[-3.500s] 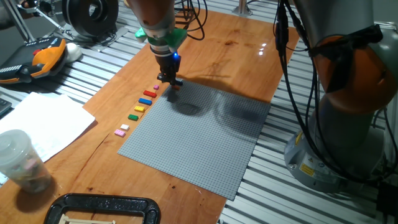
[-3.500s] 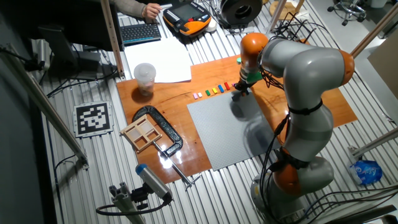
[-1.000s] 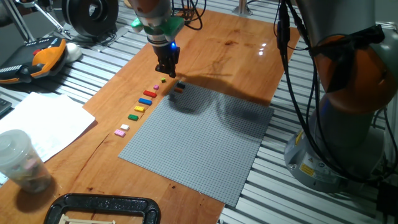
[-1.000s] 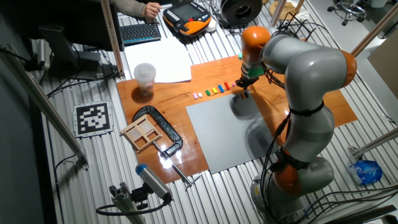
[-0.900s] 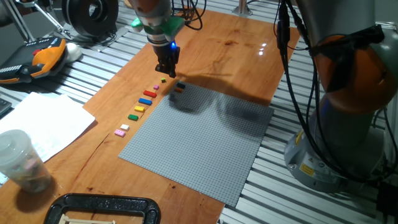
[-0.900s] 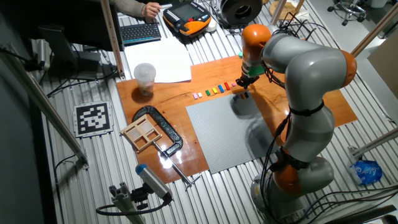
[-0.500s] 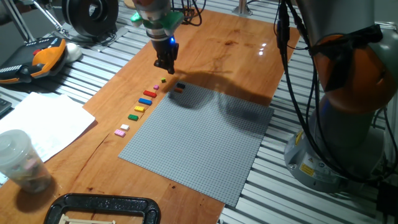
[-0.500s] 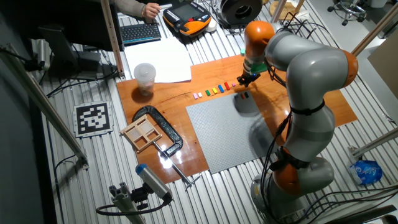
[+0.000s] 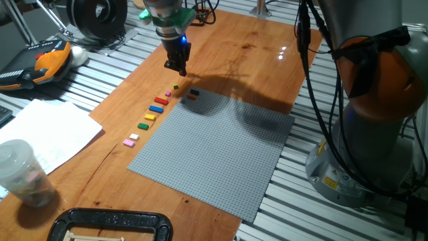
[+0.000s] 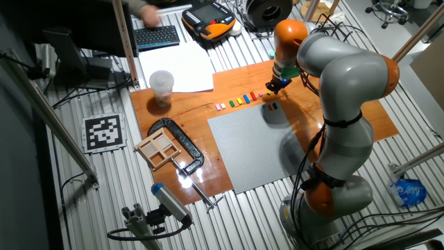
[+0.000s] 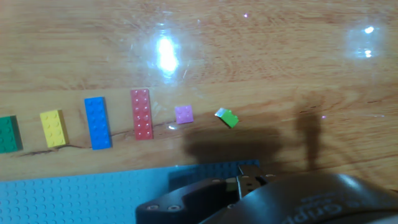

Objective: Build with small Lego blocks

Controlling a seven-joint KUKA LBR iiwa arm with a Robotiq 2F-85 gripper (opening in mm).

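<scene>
Hovering above the wooden board (image 9: 234, 53), the gripper (image 9: 178, 69) is showing no readable finger gap. Every view is revealing brick colours in the Lego blocks (image 11: 142, 114) row lying beside the grey baseplate (image 9: 214, 147); both fixed views are showing the ribbed metal table (image 9: 107, 63).

Ten small bricks show in one fixed view. Eight lie in a row on the wood: one small green brick (image 9: 175, 86), one purple (image 9: 168, 94), one red (image 9: 161, 101), one blue (image 9: 156, 109), one yellow (image 9: 149, 117), one larger green brick (image 9: 143, 125), one pink and one white. Two sit on the single grey baseplate (image 9: 221, 161) (one black (image 9: 194, 92), one orange (image 9: 190, 97)).
</scene>
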